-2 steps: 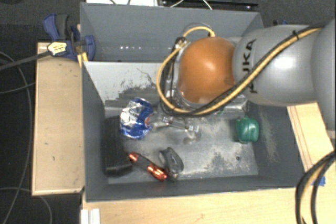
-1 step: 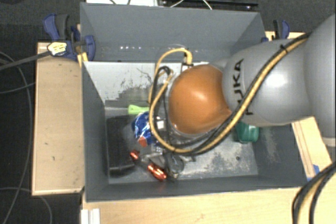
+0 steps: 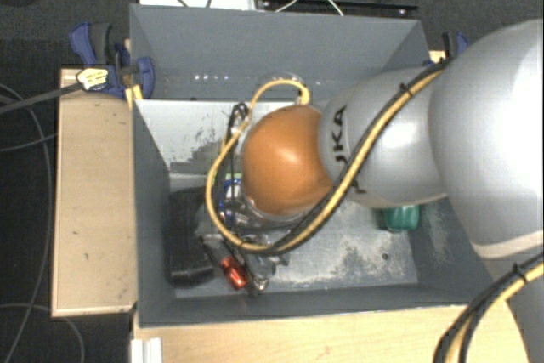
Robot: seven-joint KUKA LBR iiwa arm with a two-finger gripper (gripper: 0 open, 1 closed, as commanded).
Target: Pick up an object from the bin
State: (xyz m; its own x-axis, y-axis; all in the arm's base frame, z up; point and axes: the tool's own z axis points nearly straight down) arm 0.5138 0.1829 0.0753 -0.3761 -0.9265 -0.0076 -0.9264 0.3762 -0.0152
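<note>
Gripper (image 3: 253, 266) low, just right of black block (image 3: 183, 241), red piece (image 3: 233, 272) between them | jaws: cannot tell, cover (image 3: 285, 161) hides them | judged lowered for a grasp beside block

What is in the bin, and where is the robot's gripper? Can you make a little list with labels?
bin: grey metal bin, floor scuffed
arm: arm reaches in from the right, orange cover at the wrist
gripper: gripper low at the bin's front left
nearest things: small red thing right beside it; black thing further left
elsewhere: teal thing at the right, partly under the arm
holding anything: cannot tell
</note>
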